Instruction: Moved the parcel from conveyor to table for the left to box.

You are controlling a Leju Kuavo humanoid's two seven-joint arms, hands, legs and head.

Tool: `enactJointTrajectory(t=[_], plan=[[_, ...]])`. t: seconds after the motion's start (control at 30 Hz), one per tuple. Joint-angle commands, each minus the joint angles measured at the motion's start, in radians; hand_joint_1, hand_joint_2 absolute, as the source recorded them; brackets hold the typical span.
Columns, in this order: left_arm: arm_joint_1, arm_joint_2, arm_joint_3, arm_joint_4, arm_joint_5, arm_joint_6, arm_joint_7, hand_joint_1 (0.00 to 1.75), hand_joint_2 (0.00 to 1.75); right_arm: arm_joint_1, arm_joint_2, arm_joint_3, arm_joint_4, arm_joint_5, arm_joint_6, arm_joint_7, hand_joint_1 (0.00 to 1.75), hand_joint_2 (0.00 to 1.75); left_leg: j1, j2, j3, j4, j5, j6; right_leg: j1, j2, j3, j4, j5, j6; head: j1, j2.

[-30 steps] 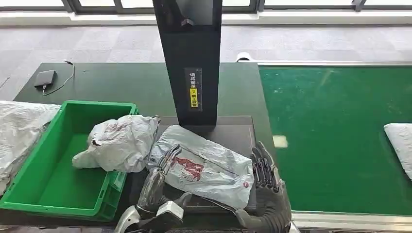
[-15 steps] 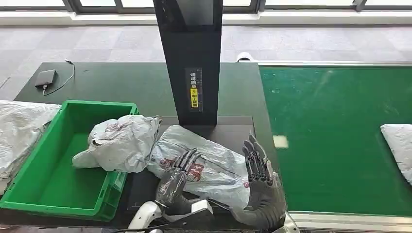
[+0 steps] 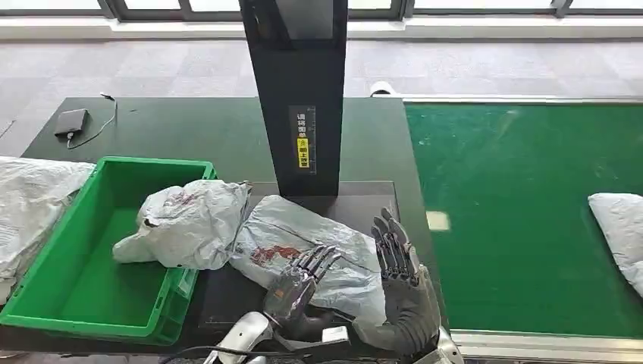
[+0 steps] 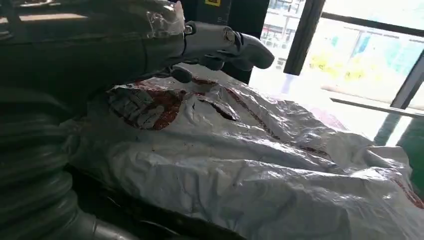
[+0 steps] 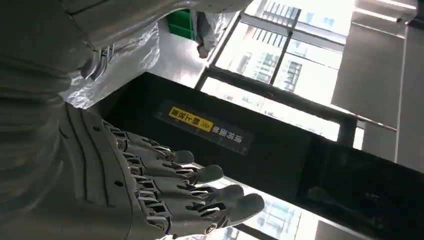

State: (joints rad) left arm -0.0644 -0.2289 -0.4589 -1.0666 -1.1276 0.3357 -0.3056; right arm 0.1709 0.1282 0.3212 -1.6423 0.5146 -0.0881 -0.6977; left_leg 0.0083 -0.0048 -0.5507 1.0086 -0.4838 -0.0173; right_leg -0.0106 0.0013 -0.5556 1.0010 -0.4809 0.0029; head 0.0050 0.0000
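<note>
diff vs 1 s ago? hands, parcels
Left hand slid right and forward, onto the grey parcel on the table. Right hand rose beside the parcel's edge, fingers spread, holding nothing. Parcel on the conveyor rode further in. Green bin and its parcel unchanged.

The parcel (image 3: 303,243) is pale grey plastic with dark red print on it. Another bag (image 3: 186,220) in the same grey, with a red-brown smudge, hangs over the bright green box (image 3: 45,265). The table (image 3: 197,133) is very dark green. The conveyor (image 3: 515,205) is a brighter green. The post (image 3: 299,91) is black with a yellow label. Both hands, left hand (image 3: 297,284) and right hand (image 3: 398,284), are dark grey.
</note>
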Motion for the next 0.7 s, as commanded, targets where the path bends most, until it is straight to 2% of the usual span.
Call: enactJointTrajectory(t=[0.03, 0.1, 0.13, 0.17, 0.4, 0.7], plan=[[-0.044, -0.036, -0.047, 0.137, 0.010, -0.041, 0.010, 0.00, 1.75, -0.057, 0.007, -0.015, 0.099, -0.005, 0.025, 0.000, 0.00, 1.75, 0.000, 0.001, 0.001, -0.001, 0.001, 0.001, 0.000, 0.000, 0.001, -0.002, 0.001, 0.000, 0.000, 0.000], [-0.088, -0.048, -0.058, 0.225, -0.026, -0.046, 0.043, 0.00, 1.75, -0.078, 0.018, -0.017, 0.115, -0.004, 0.027, 0.002, 0.00, 1.75, 0.000, 0.001, 0.001, -0.002, 0.002, 0.001, 0.000, 0.000, 0.001, -0.003, 0.002, 0.000, 0.000, 0.000], [-0.105, -0.056, -0.063, 0.258, -0.048, -0.015, 0.051, 0.23, 1.75, -0.079, 0.021, -0.020, 0.113, -0.004, 0.025, 0.003, 0.00, 1.75, 0.000, -0.001, 0.001, -0.002, 0.002, 0.001, 0.000, -0.001, 0.001, -0.002, 0.002, 0.000, 0.000, 0.000], [-0.112, -0.064, -0.062, 0.267, -0.051, -0.005, 0.049, 1.75, 1.75, -0.077, 0.024, -0.022, 0.108, -0.004, 0.024, 0.003, 0.00, 1.75, 0.000, 0.000, 0.001, -0.003, 0.003, 0.001, 0.000, -0.001, 0.001, -0.003, 0.003, 0.001, 0.000, 0.000], [-0.110, -0.058, -0.055, 0.233, -0.041, -0.030, 0.059, 1.75, 1.75, -0.093, 0.033, -0.027, 0.097, 0.006, 0.045, 0.019, 0.00, 1.75, 0.000, 0.000, 0.002, -0.001, 0.002, 0.001, -0.001, 0.000, 0.002, -0.001, 0.002, 0.002, 0.000, 0.000], [-0.162, -0.079, -0.051, 0.357, -0.006, -0.009, 0.046, 1.75, 1.75, -0.085, 0.048, -0.036, 0.074, 0.018, 0.052, 0.031, 0.00, 1.75, 0.000, -0.001, 0.001, -0.001, 0.003, 0.001, 0.000, -0.001, 0.002, -0.002, 0.003, 0.002, 0.000, 0.000]])
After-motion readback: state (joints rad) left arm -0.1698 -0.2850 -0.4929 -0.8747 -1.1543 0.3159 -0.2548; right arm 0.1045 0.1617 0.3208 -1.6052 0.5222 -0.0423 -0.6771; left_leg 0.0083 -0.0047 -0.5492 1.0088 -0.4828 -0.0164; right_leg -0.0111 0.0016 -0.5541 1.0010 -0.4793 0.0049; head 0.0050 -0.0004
